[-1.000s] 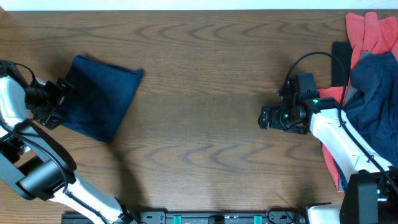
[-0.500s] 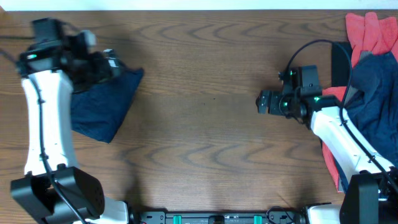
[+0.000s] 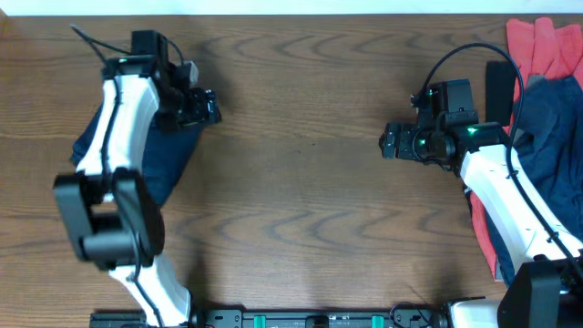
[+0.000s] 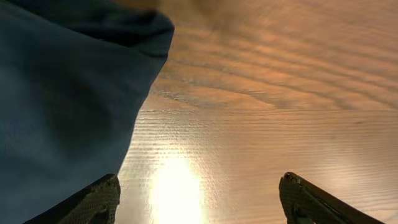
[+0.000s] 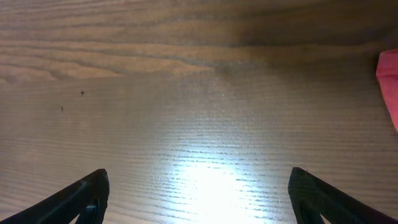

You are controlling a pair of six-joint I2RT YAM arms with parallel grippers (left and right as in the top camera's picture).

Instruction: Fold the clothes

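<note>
The folded dark navy shorts (image 3: 168,155) lie at the left of the table, partly under my left arm. They fill the left side of the left wrist view (image 4: 68,99). My left gripper (image 3: 208,107) is open and empty above the shorts' upper right corner; its fingertips (image 4: 199,199) frame bare wood. My right gripper (image 3: 390,146) is open and empty over bare wood at the right, and shows the same in the right wrist view (image 5: 199,193). A pile of navy (image 3: 556,137) and coral red clothes (image 3: 542,46) lies at the right edge.
The wooden table (image 3: 301,182) spans the view. A coral red cloth edge (image 5: 388,87) shows at the right of the right wrist view. The robot bases sit along the front edge (image 3: 319,319).
My left arm swung from the shorts' left side up and over to their upper right corner. My right gripper shifted slightly up.
</note>
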